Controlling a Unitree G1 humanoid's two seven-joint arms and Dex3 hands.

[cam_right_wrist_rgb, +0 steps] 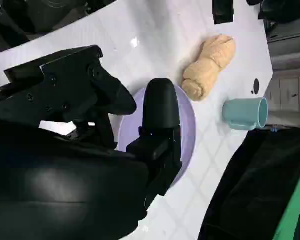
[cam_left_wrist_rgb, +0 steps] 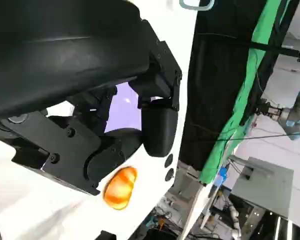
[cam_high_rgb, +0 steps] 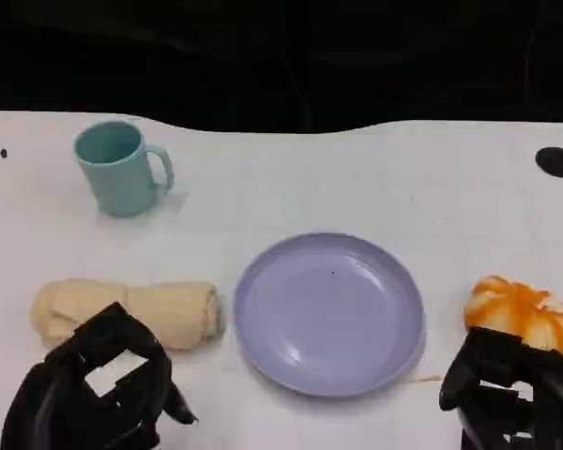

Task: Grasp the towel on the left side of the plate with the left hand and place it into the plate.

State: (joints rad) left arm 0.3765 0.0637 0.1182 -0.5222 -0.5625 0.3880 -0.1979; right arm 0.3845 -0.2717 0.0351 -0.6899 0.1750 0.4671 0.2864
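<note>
So you've got the white desk as the biggest thing here, running back to a dark backdrop, with a couple of black marks near its left and right edges. Sitting around the middle of it is the lavender plate, bare, nothing in it yet. Next down in size, your left hand sits at the near left edge of the desk, fingers nearly closed and holding nothing, just on the near side of the towel and overlapping its front edge in the head view; can't tell if it's actually touching it. Your right hand is at the near right corner, just in front of the orange thing, and it's gripping nothing; the right wrist view shows its fingers shut, over the plate side of the desk. The towel is a beige roll lying flat on the desk just left of the plate, long side running left to right, close to the rim but not on it. Further back on the left stands a teal mug, upright, handle pointing right, well apart from the towel. Smallest bit is the orange-and-white pumpkin-looking object off to the right of the plate.
</note>
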